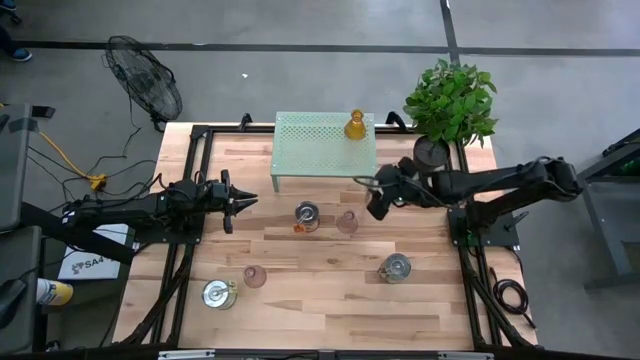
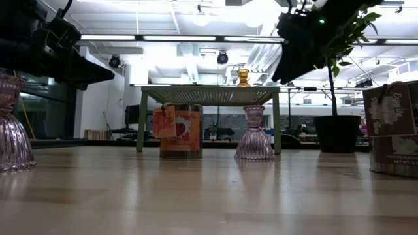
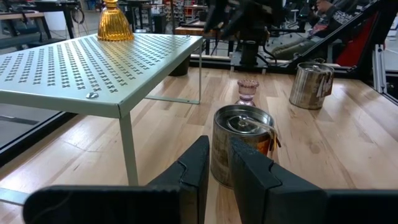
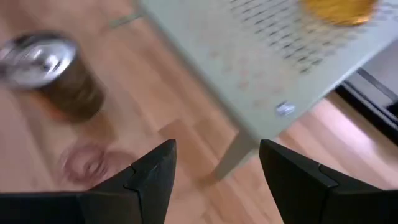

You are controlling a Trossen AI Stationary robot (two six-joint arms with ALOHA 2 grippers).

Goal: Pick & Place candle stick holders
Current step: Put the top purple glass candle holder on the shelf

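Observation:
An amber glass holder (image 1: pixel 355 125) stands on the mint-green perforated stand (image 1: pixel 325 145). A silver holder (image 1: pixel 307 214) and a pink glass holder (image 1: pixel 347 222) stand on the table in front of the stand. Another silver holder (image 1: pixel 395 267) is at the near right. A second pink one (image 1: pixel 255 276) and a third silver one (image 1: pixel 219 294) are at the near left. My right gripper (image 4: pixel 217 168) is open and empty, raised above the table just right of the pink holder (image 4: pixel 87 162). My left gripper (image 3: pixel 217 171) is shut and empty, left of the silver holder (image 3: pixel 242 146).
A green plant in a black pot (image 1: pixel 450 100) stands at the far right corner, behind my right arm. The stand's thin legs (image 3: pixel 127 149) lie to the right of my left gripper. Bare wood (image 1: pixel 320 310) shows along the near edge.

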